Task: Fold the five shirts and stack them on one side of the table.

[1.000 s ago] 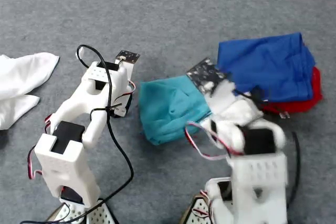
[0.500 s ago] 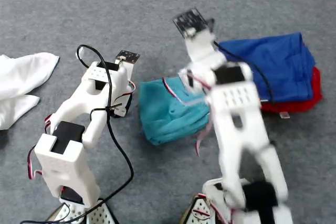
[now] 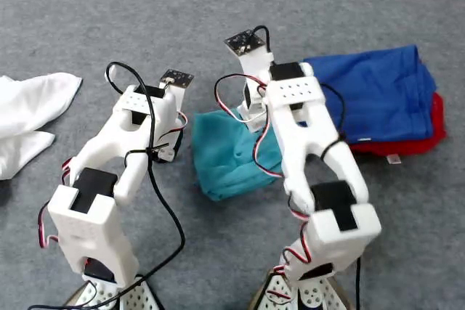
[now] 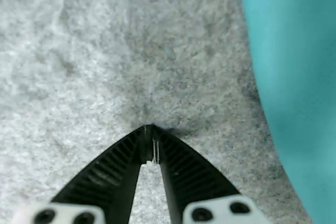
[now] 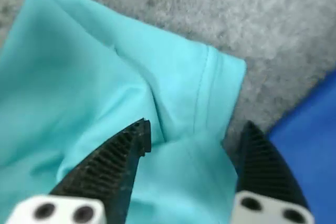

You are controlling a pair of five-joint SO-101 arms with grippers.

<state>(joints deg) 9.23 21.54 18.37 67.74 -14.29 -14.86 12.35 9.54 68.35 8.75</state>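
Observation:
A folded teal shirt (image 3: 232,152) lies mid-table between the arms. A blue shirt (image 3: 381,92) lies on a red shirt (image 3: 430,134) at the right. A loose white shirt (image 3: 29,117) is crumpled at the left edge. My right gripper (image 5: 197,129) is open and hovers over the teal shirt's (image 5: 105,93) corner nearest the blue shirt (image 5: 310,124). My left gripper (image 4: 150,139) is shut with nothing in it, tips down on bare cloth just beside the teal shirt (image 4: 294,77).
A grey felt cloth (image 3: 218,27) covers the whole table. The left arm (image 3: 116,157) stands left of the teal shirt and the right arm (image 3: 312,150) stretches over its right part. Open cloth lies at the back and between the white shirt and the left arm.
The right arm has swung up from low by the teal shirt's right edge, over the blue shirt's left side, and come down above the teal shirt. The left arm has kept still.

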